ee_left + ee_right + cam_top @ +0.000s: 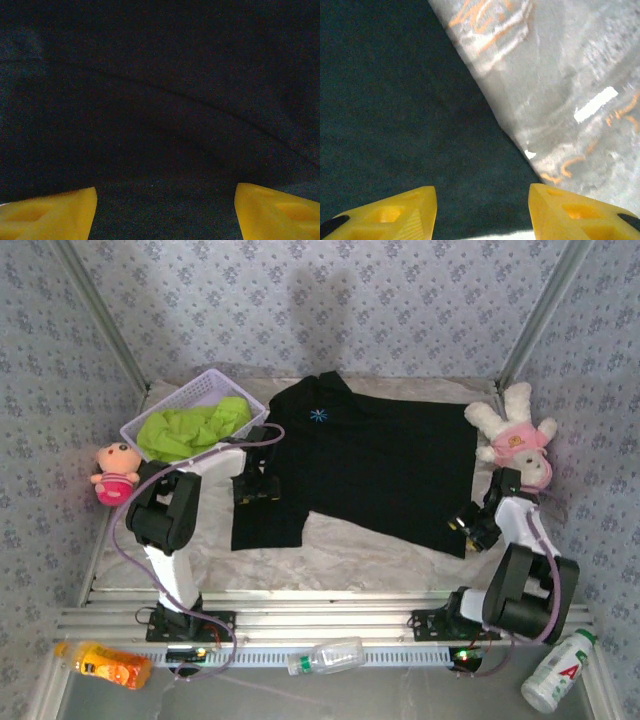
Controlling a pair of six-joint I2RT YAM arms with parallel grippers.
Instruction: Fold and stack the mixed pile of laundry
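The left arm (165,510) is bent forward and down, jaws apart, the black T-shirt (380,460) beneath them. The right arm (525,585) is bent low, jaws apart, the shirt's edge just ahead.

Black T-shirt (380,465): soft cloth, matt, smooth.
Lime-green T-shirt (195,428): soft cloth, crumpled.
Basket (195,393): plastic, full of little holes.
Surface (340,550): smooth, a bit shiny, like marble.
Plush toy (515,435): fluffy cloth.
Right gripper (482,207): hard yellow plastic, matt.
Bottle (328,655): clear plastic, shiny.
Rails (330,605): bare metal, ribbed.

walls (330,300) — grey floral paper | table (350,552) — pale marbled top
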